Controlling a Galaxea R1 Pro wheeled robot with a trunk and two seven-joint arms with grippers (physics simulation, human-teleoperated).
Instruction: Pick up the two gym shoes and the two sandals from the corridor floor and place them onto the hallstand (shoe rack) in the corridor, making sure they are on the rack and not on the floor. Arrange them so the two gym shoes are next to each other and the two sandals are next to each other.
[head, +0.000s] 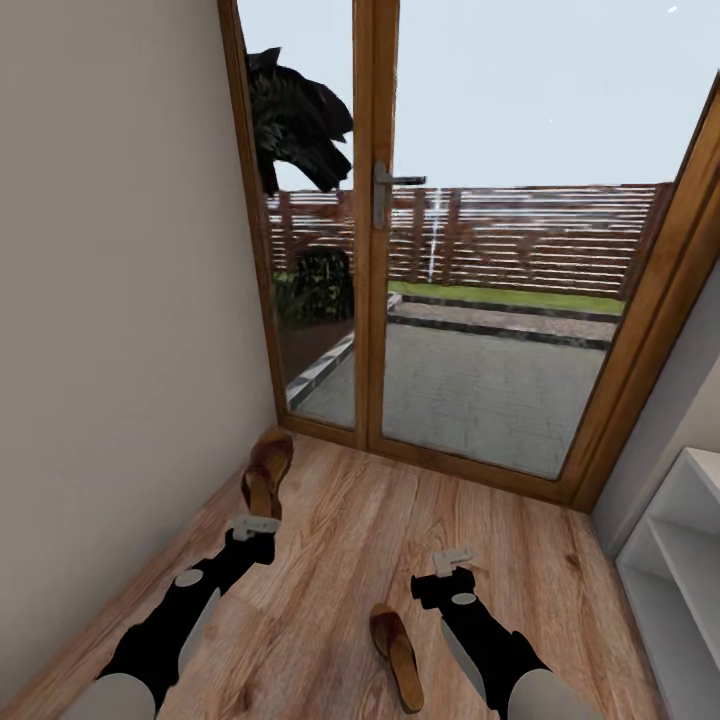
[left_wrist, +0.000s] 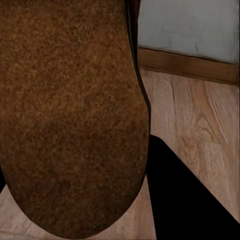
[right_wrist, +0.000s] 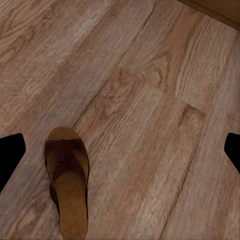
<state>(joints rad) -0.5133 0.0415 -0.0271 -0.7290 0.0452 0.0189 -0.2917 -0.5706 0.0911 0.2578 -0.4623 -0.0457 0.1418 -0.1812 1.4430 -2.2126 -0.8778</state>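
Two brown sandals are showing in the head view: one sandal (head: 268, 472) is being held up off the corridor floor (head: 330, 560) by the left end effector (head: 255, 527), near the beige wall (head: 120, 300), and the other sandal (head: 397, 656) is lying flat on the planks just beside the right arm. In the left wrist view the held sandal's sole (left_wrist: 70, 115) is pressing close against the camera, with a dark finger (left_wrist: 185, 200) beside it, so that end effector is clamping the shoe. In the right wrist view the right end effector (right_wrist: 120, 152) is hovering spread wide, its dark fingertips (right_wrist: 10, 155) sitting at opposite edges above the floor, with the lying sandal (right_wrist: 67, 182) beneath it nearer one fingertip. A white hallstand (head: 680, 570) is standing at the right beside the glass door (head: 480, 250)
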